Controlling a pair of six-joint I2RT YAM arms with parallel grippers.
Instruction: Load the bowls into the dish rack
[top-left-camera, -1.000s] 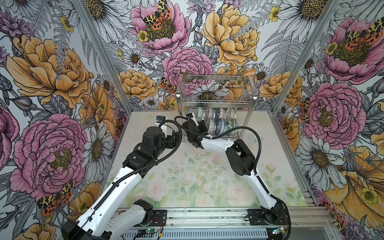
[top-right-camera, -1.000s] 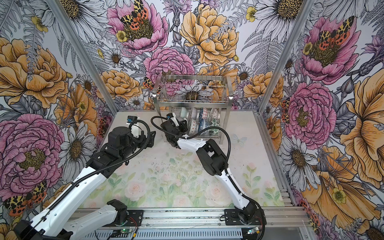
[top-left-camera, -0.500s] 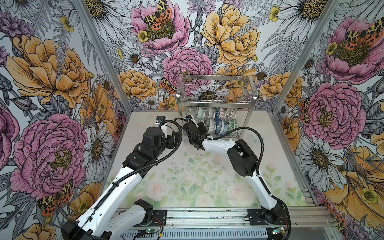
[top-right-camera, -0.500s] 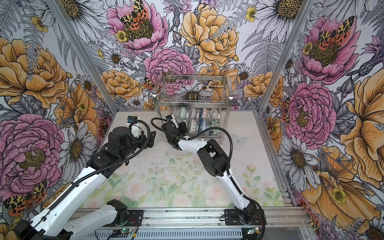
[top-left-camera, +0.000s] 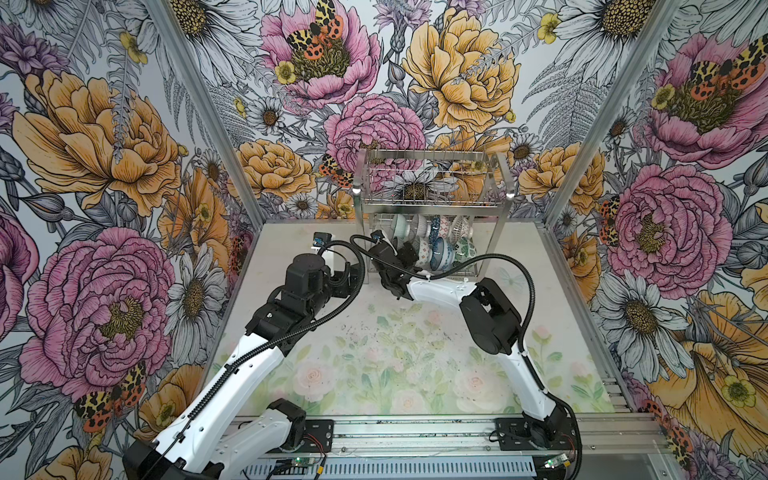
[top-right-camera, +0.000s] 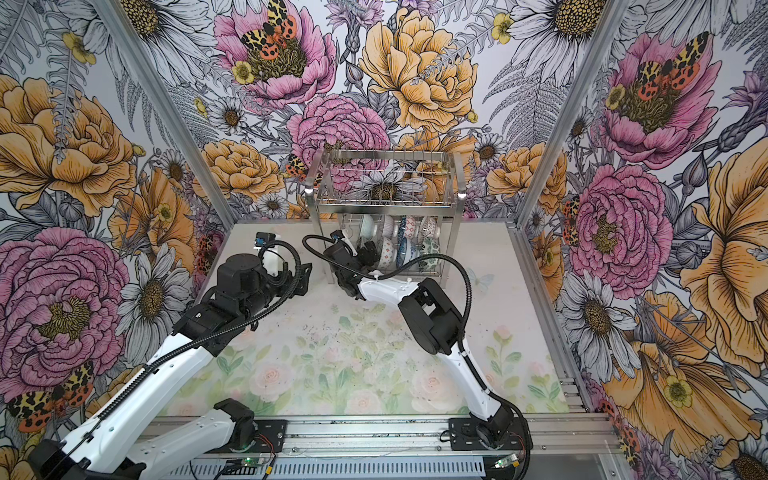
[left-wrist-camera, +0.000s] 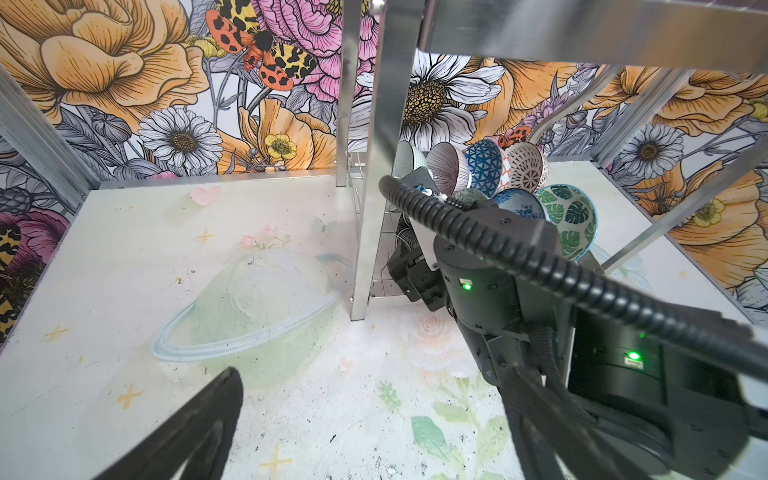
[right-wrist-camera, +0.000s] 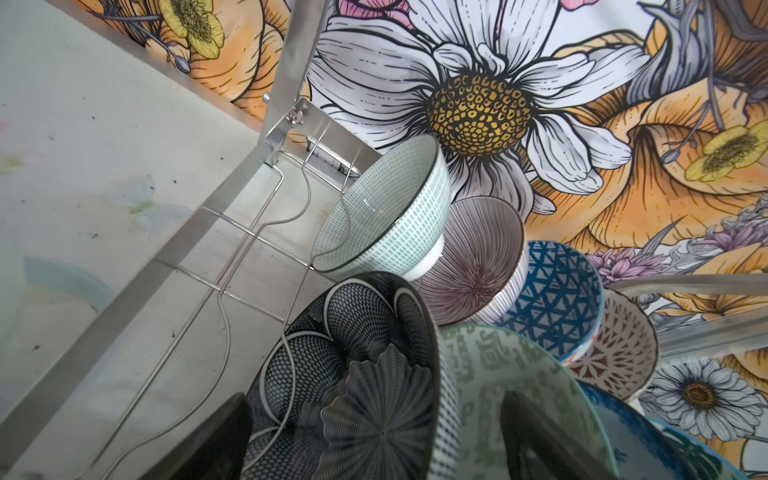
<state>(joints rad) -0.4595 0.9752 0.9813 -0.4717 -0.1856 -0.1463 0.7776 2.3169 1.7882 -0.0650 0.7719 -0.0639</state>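
The step in hand looks like the release of a bowl at the two-tier stainless-steel wire dish rack (top-left-camera: 432, 203), at the back of the pale floral-printed table (top-left-camera: 374, 353). The right gripper (right-wrist-camera: 374, 403) reaches into the rack's lower tier with its jaws spread wide. The dark ceramic bowl with a petal pattern (right-wrist-camera: 353, 374) stands on edge between the fingers, gripped by neither. Just beside it leans the grey-green patterned bowl (right-wrist-camera: 498, 374), and behind them stand the pale bowl with a teal lattice (right-wrist-camera: 386, 208), the purple-lined bowl (right-wrist-camera: 478, 257) and the blue geometric bowl (right-wrist-camera: 552, 291). The green leaf-printed bowl (left-wrist-camera: 569, 216) ends the front row. No bowl shows on the table, so the loading seems all but done. The left gripper (left-wrist-camera: 374, 374) hangs wide and empty over the table, near the rack's front leg. Whether the dark bowl is truly seated in a wire slot is hard to tell, as its foot is hidden. The next move calls for the right arm to draw straight back out of the tier, fingers wide, clear of the dark bowl's rim and the rack leg.
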